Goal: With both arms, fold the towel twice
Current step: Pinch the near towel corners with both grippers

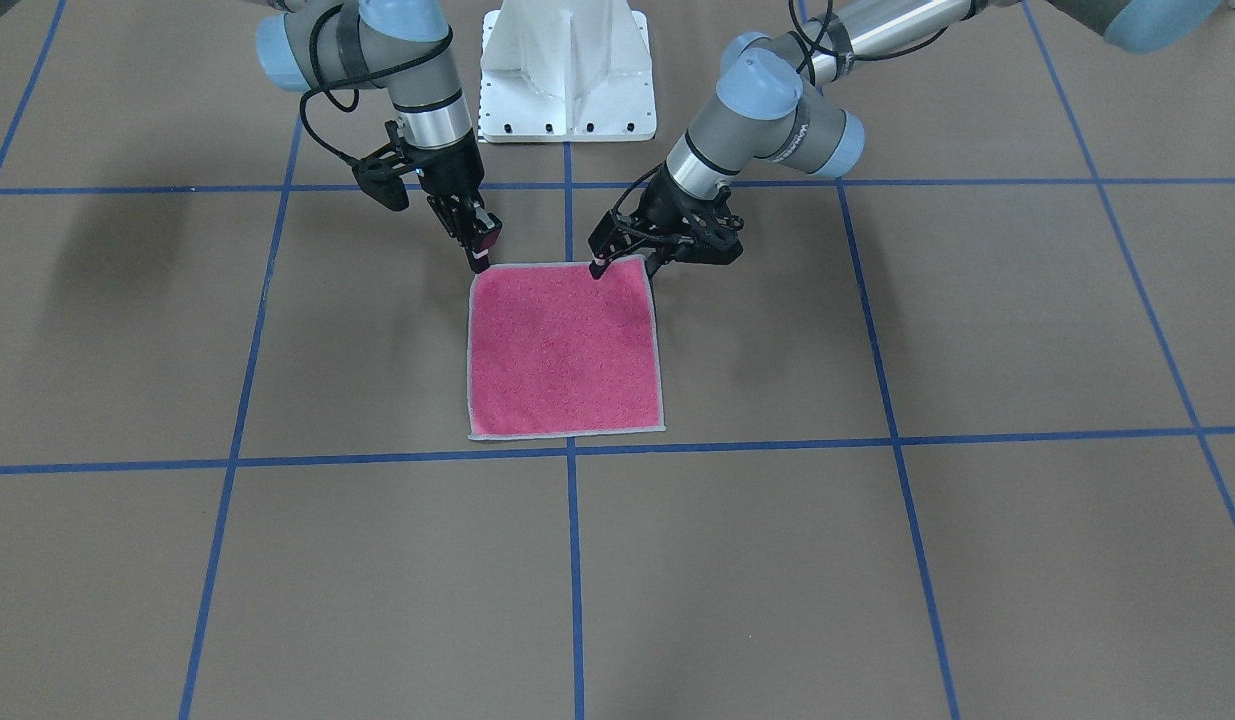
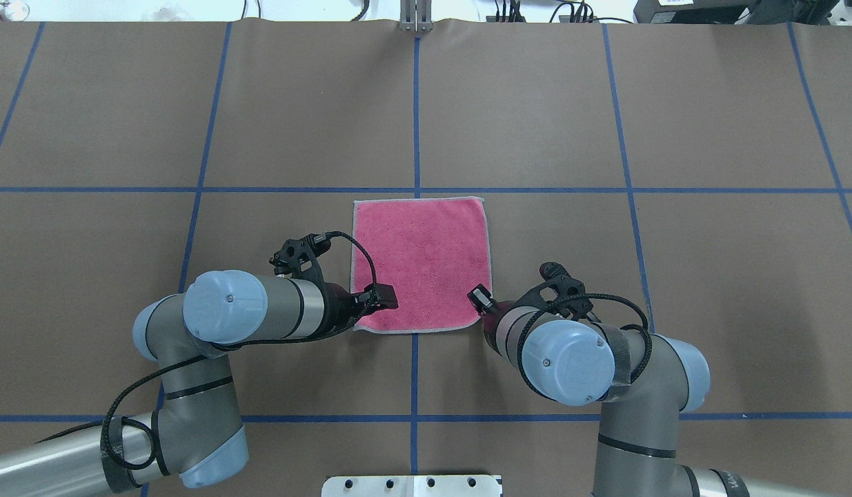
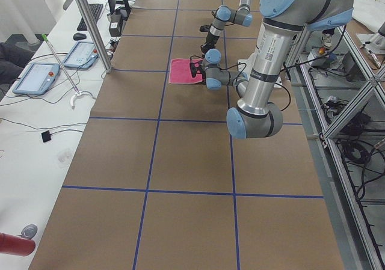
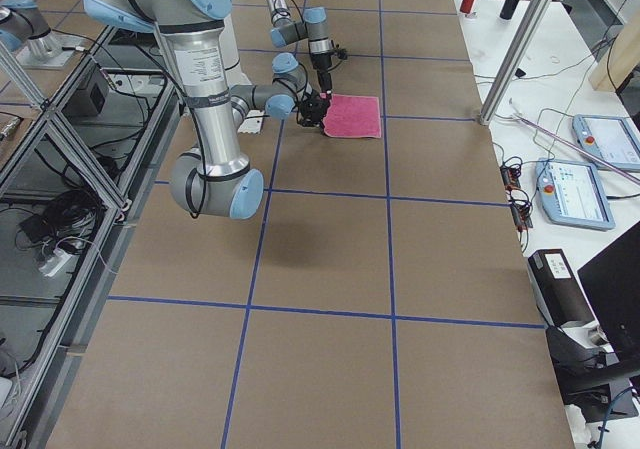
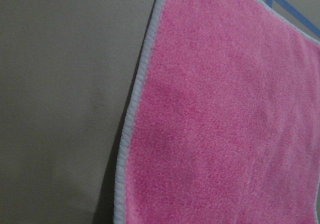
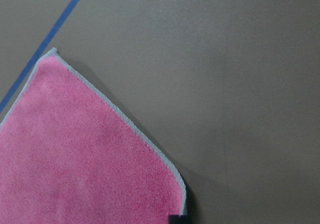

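The towel lies flat, pink face up, with a light grey edge, in the middle of the brown table. My left gripper is down on the towel's near-left corner, and its fingers are open. My right gripper is down on the near-right corner, shut. In the front-facing view the left gripper and the right gripper are at the two corners nearest the base. The left wrist view shows the towel with a shadow under its edge. The right wrist view shows one corner of the towel.
The white pedestal stands just behind the towel on the robot's side. Blue tape lines grid the table. A side bench with tablets runs along the far edge, with metal posts on it.
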Available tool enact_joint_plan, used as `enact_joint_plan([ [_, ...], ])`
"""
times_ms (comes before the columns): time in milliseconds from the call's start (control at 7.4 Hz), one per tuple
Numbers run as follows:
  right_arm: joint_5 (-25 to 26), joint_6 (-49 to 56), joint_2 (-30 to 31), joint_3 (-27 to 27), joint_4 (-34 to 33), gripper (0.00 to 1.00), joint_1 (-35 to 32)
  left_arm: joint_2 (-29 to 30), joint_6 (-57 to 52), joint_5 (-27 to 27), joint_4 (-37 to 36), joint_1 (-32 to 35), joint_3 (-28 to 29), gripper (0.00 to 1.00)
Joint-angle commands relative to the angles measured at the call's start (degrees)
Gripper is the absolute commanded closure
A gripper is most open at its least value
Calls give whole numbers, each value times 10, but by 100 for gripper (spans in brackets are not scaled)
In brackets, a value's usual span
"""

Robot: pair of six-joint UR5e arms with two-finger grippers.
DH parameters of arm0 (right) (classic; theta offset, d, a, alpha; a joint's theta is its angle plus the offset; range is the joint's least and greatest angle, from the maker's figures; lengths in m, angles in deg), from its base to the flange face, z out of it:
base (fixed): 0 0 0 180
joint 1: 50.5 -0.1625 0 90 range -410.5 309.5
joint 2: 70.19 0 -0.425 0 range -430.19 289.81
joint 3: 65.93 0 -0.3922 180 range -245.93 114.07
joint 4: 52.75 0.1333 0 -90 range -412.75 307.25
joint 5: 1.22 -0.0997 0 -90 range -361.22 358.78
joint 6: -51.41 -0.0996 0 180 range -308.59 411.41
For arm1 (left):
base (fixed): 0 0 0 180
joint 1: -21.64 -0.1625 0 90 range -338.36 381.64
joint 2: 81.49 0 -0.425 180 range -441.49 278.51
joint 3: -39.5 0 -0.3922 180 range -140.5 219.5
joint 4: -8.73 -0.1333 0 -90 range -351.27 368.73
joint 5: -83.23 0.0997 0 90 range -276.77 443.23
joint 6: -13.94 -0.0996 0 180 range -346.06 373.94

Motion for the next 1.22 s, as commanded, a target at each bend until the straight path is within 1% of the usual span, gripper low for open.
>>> enact_joint_plan([
  [0, 0, 0, 0, 0, 0, 100, 0, -1, 0, 0, 0, -2, -3, 24],
  [270, 0, 0, 0, 1, 0, 100, 0, -1, -1, 0, 0, -3, -5, 29],
  [405, 0, 1, 0, 1, 0, 100, -1, -1, -1, 0, 0, -3, -6, 36],
  [676, 0, 1, 0, 1, 0, 100, -3, -32, -2, -1, -2, -5, -42, 45],
  [811, 0, 1, 0, 1, 0, 100, -3, -34, -2, 1, -2, -6, -43, 51],
  [946, 0, 2, 0, 1, 0, 100, -3, -36, -2, 2, -2, -12, -41, 54],
  [1081, 0, 2, 0, 1, 0, 100, -3, -35, -1, 4, -2, -17, -40, 55],
])
